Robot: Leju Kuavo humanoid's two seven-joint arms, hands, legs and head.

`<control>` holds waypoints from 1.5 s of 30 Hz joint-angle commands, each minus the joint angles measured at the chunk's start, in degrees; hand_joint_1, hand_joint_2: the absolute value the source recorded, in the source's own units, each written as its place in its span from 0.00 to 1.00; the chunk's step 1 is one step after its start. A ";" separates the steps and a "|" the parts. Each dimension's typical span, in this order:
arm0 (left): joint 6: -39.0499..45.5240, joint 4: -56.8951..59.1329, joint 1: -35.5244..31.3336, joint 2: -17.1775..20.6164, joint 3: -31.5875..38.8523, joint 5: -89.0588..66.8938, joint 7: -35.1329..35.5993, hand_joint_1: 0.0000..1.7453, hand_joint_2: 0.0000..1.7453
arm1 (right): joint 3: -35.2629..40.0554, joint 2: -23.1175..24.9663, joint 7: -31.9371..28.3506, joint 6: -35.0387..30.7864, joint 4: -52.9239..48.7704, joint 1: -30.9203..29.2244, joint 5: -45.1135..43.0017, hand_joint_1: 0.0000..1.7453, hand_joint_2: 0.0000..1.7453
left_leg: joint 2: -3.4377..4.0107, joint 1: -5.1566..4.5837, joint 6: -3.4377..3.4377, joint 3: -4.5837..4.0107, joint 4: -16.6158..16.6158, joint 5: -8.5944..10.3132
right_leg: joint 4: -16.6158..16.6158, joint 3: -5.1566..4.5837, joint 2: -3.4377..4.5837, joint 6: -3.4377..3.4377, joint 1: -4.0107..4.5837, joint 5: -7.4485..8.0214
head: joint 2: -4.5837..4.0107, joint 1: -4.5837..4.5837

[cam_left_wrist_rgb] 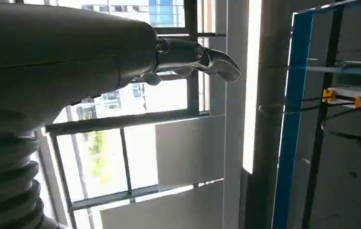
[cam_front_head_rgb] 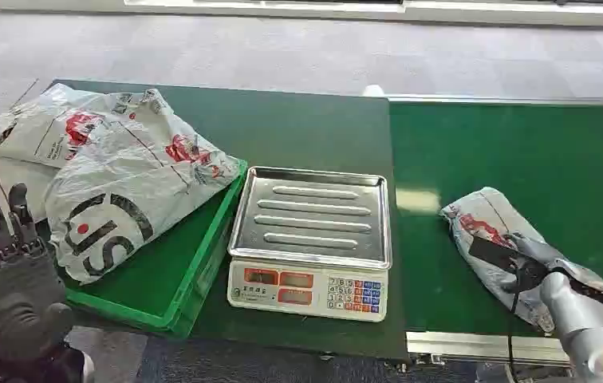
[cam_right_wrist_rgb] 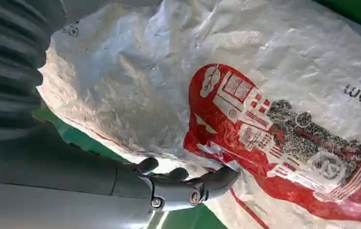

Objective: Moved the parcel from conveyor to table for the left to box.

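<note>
Green crate (cam_front_head_rgb: pixel 195 281) holding white parcels (cam_front_head_rgb: pixel 127 191), right hand (cam_front_head_rgb: pixel 539 267) fingers gripping conveyor parcel (cam_front_head_rgb: pixel 486 219), left hand (cam_front_head_rgb: pixel 3 271) fingers spread, empty

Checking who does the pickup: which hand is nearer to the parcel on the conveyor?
Right. The right hand rests on the parcel on the conveyor. The left hand is raised far off, left of the scale, by the green crate.

Scale (cam_front_head_rgb: pixel 309 239) mid-table — crate (cam_front_head_rgb: pixel 172 281) with bags (cam_front_head_rgb: pixel 127 179) left, parcel (cam_front_head_rgb: pixel 490 231) on conveyor (cam_front_head_rgb: pixel 537 167) right.
</note>
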 commanded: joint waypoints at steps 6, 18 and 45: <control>0.90 1.72 -2.52 -0.58 2.54 -0.49 0.11 0.00 1.00 | 9.59 -0.42 0.45 2.54 -8.88 2.72 -4.07 1.00 1.00 | 0.10 0.02 -0.01 0.15 -0.06 -0.04 | -0.09 0.12 0.08 -0.06 0.03 -0.01 | 0.00 0.00; 0.90 1.60 -2.53 -0.61 2.57 -0.39 0.11 0.00 1.00 | 10.65 -0.64 0.79 2.46 -10.03 2.86 -5.42 1.00 1.00 | 0.17 0.03 -0.01 0.22 -0.10 -0.05 | -0.15 0.19 0.15 -0.08 0.05 0.01 | 0.00 0.00; 2.50 0.15 -1.89 -0.95 2.43 -0.48 0.11 0.00 1.00 | 15.15 0.48 12.34 -12.20 -17.44 0.88 -11.50 1.00 1.00 | 0.26 0.03 -0.01 0.17 -0.05 -0.07 | -0.09 0.11 0.25 -0.07 0.04 0.02 | 0.00 0.00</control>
